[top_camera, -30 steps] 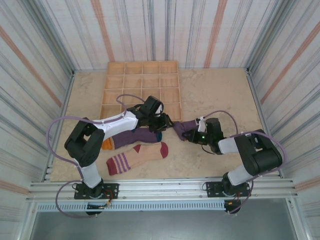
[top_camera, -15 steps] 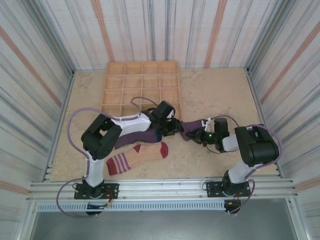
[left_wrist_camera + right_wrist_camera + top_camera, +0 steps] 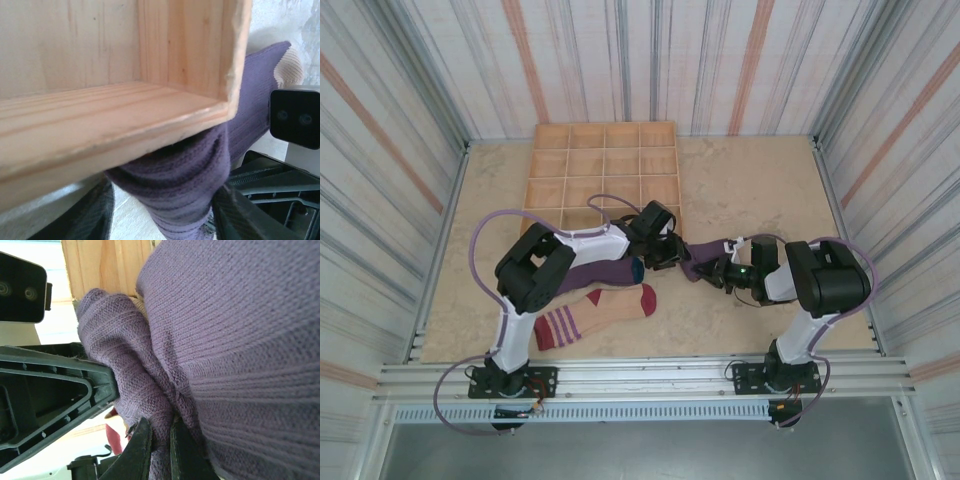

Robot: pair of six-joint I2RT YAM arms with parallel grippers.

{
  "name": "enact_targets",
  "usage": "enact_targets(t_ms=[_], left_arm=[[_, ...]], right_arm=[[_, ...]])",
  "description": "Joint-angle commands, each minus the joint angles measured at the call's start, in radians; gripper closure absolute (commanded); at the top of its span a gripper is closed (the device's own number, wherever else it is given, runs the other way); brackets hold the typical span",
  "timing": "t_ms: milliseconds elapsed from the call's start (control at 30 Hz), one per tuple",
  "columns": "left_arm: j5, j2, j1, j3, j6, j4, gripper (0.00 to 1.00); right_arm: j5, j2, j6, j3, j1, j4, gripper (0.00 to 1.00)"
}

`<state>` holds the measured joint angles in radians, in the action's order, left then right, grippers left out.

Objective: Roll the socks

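Left tool (image 3: 165, 216) moved right, straddles bunched purple sock (image 3: 225, 340), grip unclear; right tool (image 3: 162, 450) pinches it.

Three socks lie on the one table (image 3: 750, 180): one dark purple sock (image 3: 705, 249) to the right, one purple sock with a teal toe (image 3: 600, 272) to its left, and one tan sock with a red toe and striped cuff (image 3: 605, 308) nearest. There is a single wooden divider tray (image 3: 605, 160) at the far side. Two robot arms are present, a left arm (image 3: 570, 243) and a right arm (image 3: 820, 285).
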<state>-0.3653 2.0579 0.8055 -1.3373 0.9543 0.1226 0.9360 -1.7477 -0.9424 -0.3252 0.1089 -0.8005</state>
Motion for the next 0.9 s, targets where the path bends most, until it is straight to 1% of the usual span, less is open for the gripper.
enact_targets(t_ms=[0, 33, 100, 167, 233, 333, 467, 567, 667, 767, 867], left_arm=[[0.028, 0.031, 0.003, -0.026, 0.018, 0.034, 0.61], [0.023, 0.031, 0.001, -0.025, 0.018, 0.039, 0.67], [0.017, 0.031, -0.001, -0.021, 0.011, 0.056, 0.77], [0.011, 0.018, -0.011, -0.015, -0.004, 0.089, 0.87], [-0.006, -0.006, -0.028, 0.006, -0.019, 0.1, 0.9], [-0.004, -0.055, -0.05, 0.039, -0.05, 0.141, 0.91], [0.002, -0.111, -0.066, 0.069, -0.074, 0.199, 0.92], [0.004, -0.138, -0.066, 0.087, -0.071, 0.224, 0.91], [-0.003, -0.15, -0.066, 0.111, -0.06, 0.217, 0.91], [-0.007, -0.156, -0.068, 0.127, -0.057, 0.211, 0.91], [-0.013, -0.158, -0.068, 0.133, -0.056, 0.206, 0.91]], right_arm=[[-0.106, -0.041, -0.022, 0.031, -0.004, 0.133, 1.0], [-0.108, -0.026, -0.015, 0.031, -0.004, 0.145, 0.98], [-0.119, 0.027, 0.016, 0.023, -0.001, 0.208, 0.87], [-0.15, 0.115, 0.084, 0.002, 0.017, 0.34, 0.75], [-0.229, 0.226, 0.166, -0.034, 0.062, 0.514, 0.65], [-0.413, 0.393, 0.287, -0.117, 0.173, 0.783, 0.53], [-0.663, 0.551, 0.375, -0.201, 0.338, 0.963, 0.39], [-0.883, 0.598, 0.442, -0.263, 0.493, 1.045, 0.33], [-1.074, 0.579, 0.499, -0.314, 0.641, 1.074, 0.31], [-1.199, 0.52, 0.533, -0.349, 0.743, 1.074, 0.31], [-1.301, 0.449, 0.558, -0.381, 0.822, 1.075, 0.32]])
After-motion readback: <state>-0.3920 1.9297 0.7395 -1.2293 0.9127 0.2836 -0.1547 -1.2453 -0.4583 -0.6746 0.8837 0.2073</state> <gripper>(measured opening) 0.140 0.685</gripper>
